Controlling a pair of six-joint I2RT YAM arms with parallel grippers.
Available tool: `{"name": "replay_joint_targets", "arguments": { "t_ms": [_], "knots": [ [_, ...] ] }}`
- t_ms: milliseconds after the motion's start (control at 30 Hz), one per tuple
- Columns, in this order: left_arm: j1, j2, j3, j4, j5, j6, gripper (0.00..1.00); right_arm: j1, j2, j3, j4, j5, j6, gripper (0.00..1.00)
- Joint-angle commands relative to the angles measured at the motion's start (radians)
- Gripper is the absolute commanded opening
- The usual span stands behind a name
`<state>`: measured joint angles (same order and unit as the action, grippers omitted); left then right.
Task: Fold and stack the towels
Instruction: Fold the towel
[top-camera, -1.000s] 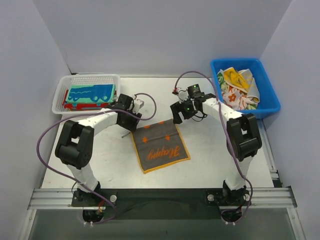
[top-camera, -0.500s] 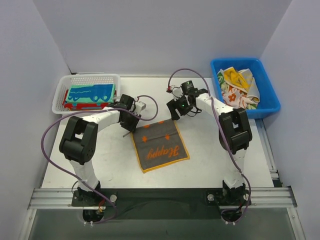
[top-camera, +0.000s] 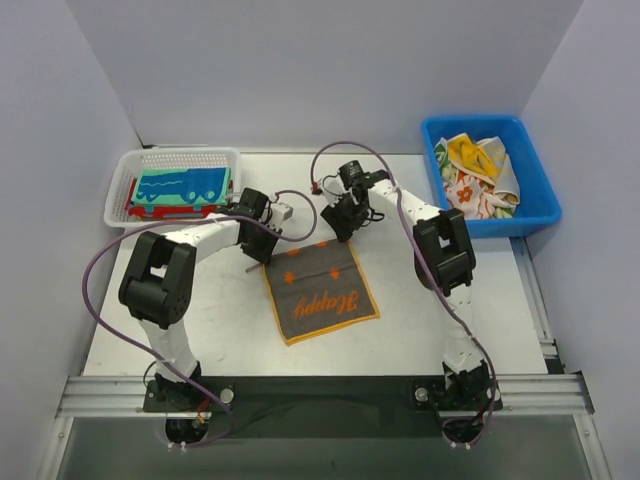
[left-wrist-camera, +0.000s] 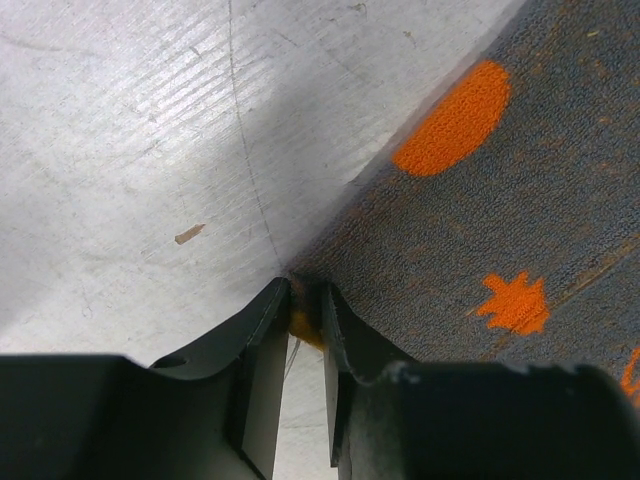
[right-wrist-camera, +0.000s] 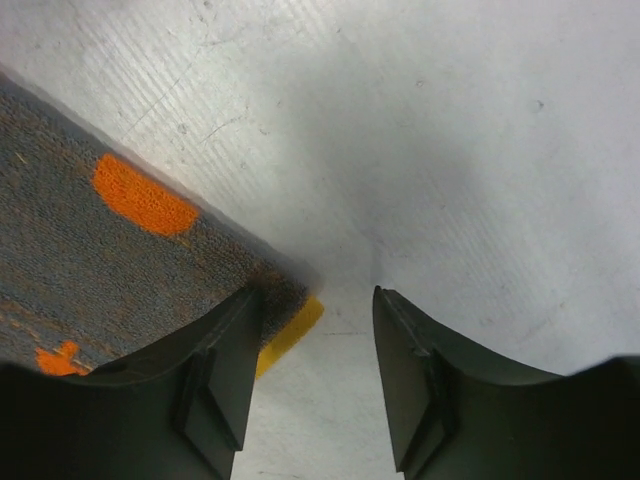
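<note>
Towels lie in three places in the top view. A grey towel (top-camera: 322, 291) with orange border and lettering is spread flat on the bench (top-camera: 400, 340). Folded towels (top-camera: 180, 190) are stacked in the mesh basket (top-camera: 116, 195) at the far left, and loose towels (top-camera: 478, 175) are heaped in the blue bin (top-camera: 540, 192) at the far right. From here we cannot make out either set of fingers, as the dark wrist bodies hide them. Both arms reach forward and bend inward. The left pincer (top-camera: 263, 252) sits low at the grey towel's far left corner, the right pincer (top-camera: 338, 228) at its far right corner.

Left wrist view shows what the top view hides. The fingers (left-wrist-camera: 262, 350) are closing on the grey towel's corner, with a sliver of orange border showing between them. The rest of the cloth runs off the picture's right edge.

Right wrist view shows the fingers (right-wrist-camera: 225, 370) spread, gripping nothing. The towel's corner lies partly covered under the finger on the picture's left and reaches into the gap, with bare bench beside it and on the other finger's side. We cannot tell whether that finger touches the cloth.
</note>
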<state>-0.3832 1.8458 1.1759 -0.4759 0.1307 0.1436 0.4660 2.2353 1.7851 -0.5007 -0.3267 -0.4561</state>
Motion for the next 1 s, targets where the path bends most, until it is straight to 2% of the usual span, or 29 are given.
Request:
{"name": "replay_joint_targets", "arguments": {
  "t_ms": [0, 200, 300, 367, 400, 500, 667, 967],
  "knots": [
    [-0.002, 0.026, -0.001, -0.046, 0.023, 0.014, 0.29, 0.019, 0.038, 0.074, -0.145, 0.040, -0.072, 0.45],
    [-0.003, 0.027, 0.001, -0.046, 0.017, 0.016, 0.27, 0.039, 0.087, 0.118, -0.245, 0.034, -0.110, 0.41],
    [-0.003, 0.029, 0.004, -0.047, 0.014, 0.016, 0.22, 0.052, 0.112, 0.146, -0.286, 0.034, -0.133, 0.40],
    [-0.003, 0.027, -0.002, -0.047, 0.006, 0.017, 0.19, 0.060, 0.138, 0.181, -0.309, 0.037, -0.136, 0.33],
    [-0.003, 0.026, -0.004, -0.047, 0.001, 0.017, 0.14, 0.062, 0.147, 0.191, -0.329, 0.044, -0.136, 0.22],
    [-0.003, 0.023, -0.009, -0.047, -0.011, 0.019, 0.13, 0.060, 0.159, 0.200, -0.341, 0.049, -0.138, 0.00],
    [0.001, -0.003, 0.022, -0.043, -0.064, 0.017, 0.00, 0.031, 0.115, 0.203, -0.334, 0.058, -0.131, 0.00],
    [0.004, -0.161, 0.051, 0.115, -0.121, 0.045, 0.00, -0.015, -0.055, 0.212, -0.200, 0.121, -0.090, 0.00]
  ]
}}
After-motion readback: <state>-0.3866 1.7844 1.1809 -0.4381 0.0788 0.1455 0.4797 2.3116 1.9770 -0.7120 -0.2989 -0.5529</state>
